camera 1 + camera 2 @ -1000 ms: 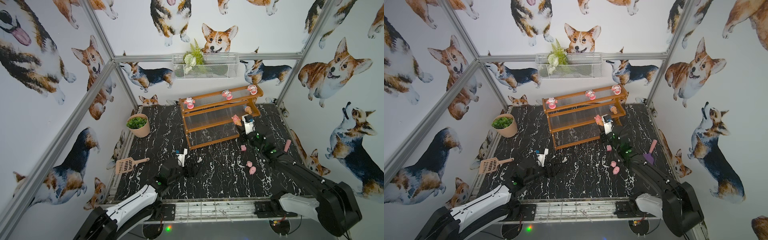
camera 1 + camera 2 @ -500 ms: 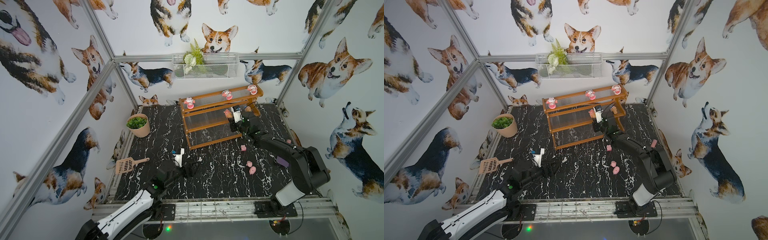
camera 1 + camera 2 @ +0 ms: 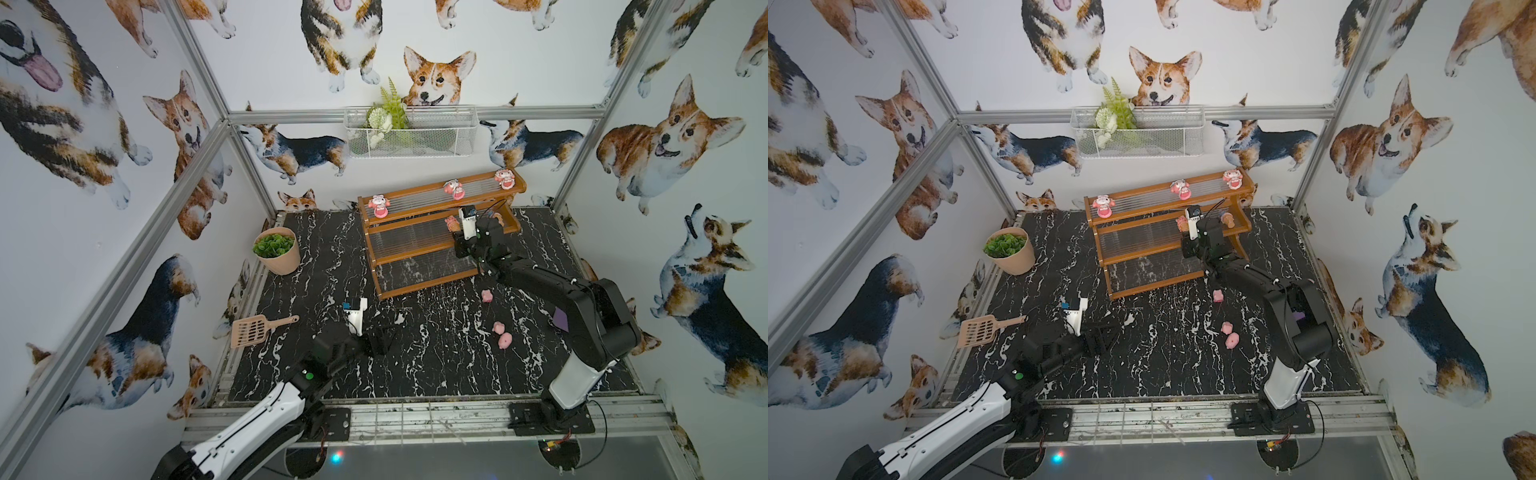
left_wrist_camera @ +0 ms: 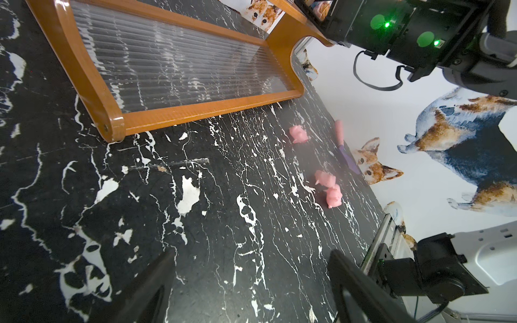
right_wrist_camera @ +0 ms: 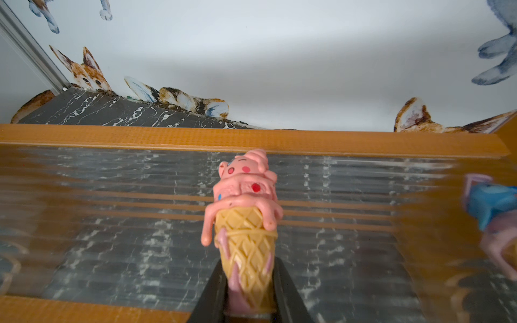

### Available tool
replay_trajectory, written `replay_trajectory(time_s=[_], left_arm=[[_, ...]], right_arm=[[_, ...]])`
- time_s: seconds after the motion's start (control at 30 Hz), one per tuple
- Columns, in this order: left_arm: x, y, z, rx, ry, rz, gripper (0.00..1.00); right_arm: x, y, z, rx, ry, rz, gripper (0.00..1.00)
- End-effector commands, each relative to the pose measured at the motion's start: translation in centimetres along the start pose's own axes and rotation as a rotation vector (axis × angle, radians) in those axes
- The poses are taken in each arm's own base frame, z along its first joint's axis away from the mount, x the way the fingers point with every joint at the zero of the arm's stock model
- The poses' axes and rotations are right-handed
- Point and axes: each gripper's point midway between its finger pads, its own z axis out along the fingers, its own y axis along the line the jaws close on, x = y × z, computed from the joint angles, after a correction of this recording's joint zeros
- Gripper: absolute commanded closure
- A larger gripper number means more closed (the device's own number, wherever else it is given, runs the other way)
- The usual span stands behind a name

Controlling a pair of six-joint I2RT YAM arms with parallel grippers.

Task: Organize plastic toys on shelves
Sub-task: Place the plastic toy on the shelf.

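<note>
The shelves (image 3: 428,283) stand at the back of the black marble table, and three pink-and-white dolls (image 3: 453,189) sit on the top tier. My right gripper (image 5: 247,279) is shut on a pink ice-cream cone (image 5: 246,223), with the cone's tip between its fingers, upright over the middle tier (image 3: 409,239). A second cone (image 3: 1227,218) stands on that tier to the right. Three pink pigs (image 3: 486,295) (image 3: 497,327) (image 3: 505,341) lie on the table right of the rack. My left gripper (image 4: 251,257) hovers open and empty over the table's middle (image 3: 382,336).
A potted plant (image 3: 277,253) stands at the left, and a beige slotted scoop (image 3: 253,330) lies near the left edge. A purple scoop (image 4: 345,151) lies by the right wall. A white wire basket (image 3: 409,133) hangs on the back wall above the rack.
My right arm has carried the ice-cream cone from beside the rack's right end up over the middle tier. My left arm has shifted slightly back and to the left, still open.
</note>
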Motion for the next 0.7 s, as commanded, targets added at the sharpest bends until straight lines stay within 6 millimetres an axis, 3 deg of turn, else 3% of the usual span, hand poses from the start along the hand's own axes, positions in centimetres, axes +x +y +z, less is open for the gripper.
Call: replay_trajectory(time_s=[0.0, 0.53, 0.67], left_arm=[[0.02, 0.18, -0.07, -0.007, -0.005, 0.007, 0.11], [-0.25, 0.18, -0.35, -0.013, -0.019, 0.008, 0.11], [-0.38, 0.1, -0.37, -0.011, -0.022, 0.008, 0.11]], right_arm=[[-0.13, -0.18, 0.18, 0.014, 0.004, 0.022, 0.71], [0.14, 0.48, -0.27, -0.006, 0.015, 0.02, 0.65], [-0.06, 0.39, -0.75, -0.003, 0.007, 0.017, 0.56]])
